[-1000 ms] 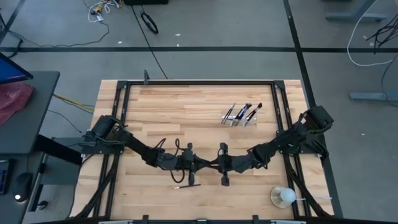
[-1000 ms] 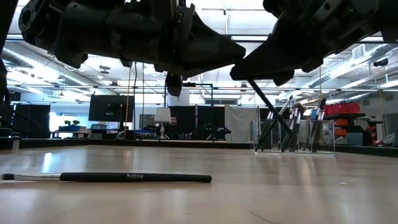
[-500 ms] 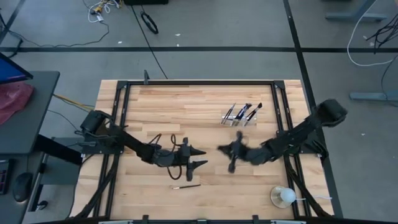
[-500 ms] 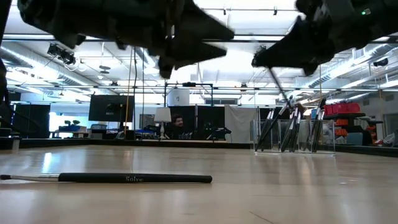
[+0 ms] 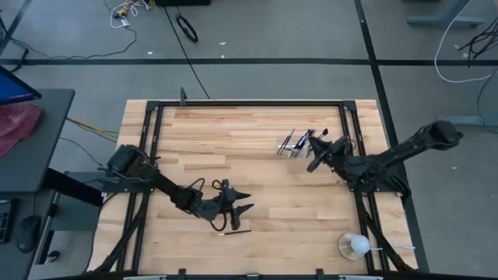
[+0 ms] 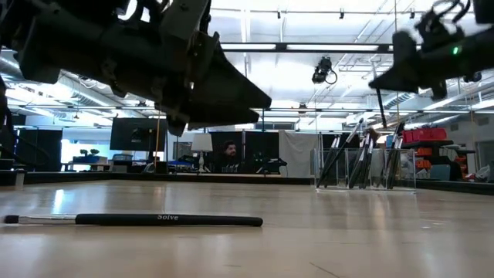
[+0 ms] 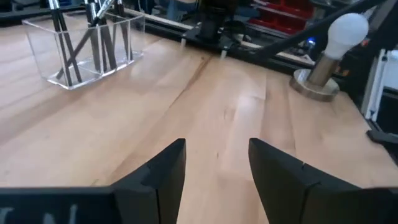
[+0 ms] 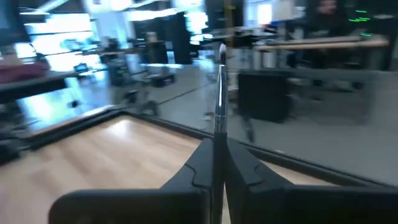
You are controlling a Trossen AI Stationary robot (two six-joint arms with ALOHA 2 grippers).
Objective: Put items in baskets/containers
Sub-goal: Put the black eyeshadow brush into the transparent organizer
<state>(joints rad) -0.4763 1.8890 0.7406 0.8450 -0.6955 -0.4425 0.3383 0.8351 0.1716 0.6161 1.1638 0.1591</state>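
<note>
Brush (image 8: 219, 106) sits clamped in my right pincer (image 5: 315, 161) beside the clear tray (image 5: 299, 146) (already crowded); tilted, it could snag. My left pincer (image 5: 243, 214) gapes, empty, above the bench's last brush (image 5: 233, 232).

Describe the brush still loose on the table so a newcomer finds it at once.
Start at the wooden table and go to its near edge, under the open left gripper. The loose brush lies flat on the bare wood there, a thin dark stick with white lettering on its handle. Unlike the other brushes, which stand in the clear tray on the far right, it lies alone.
</note>
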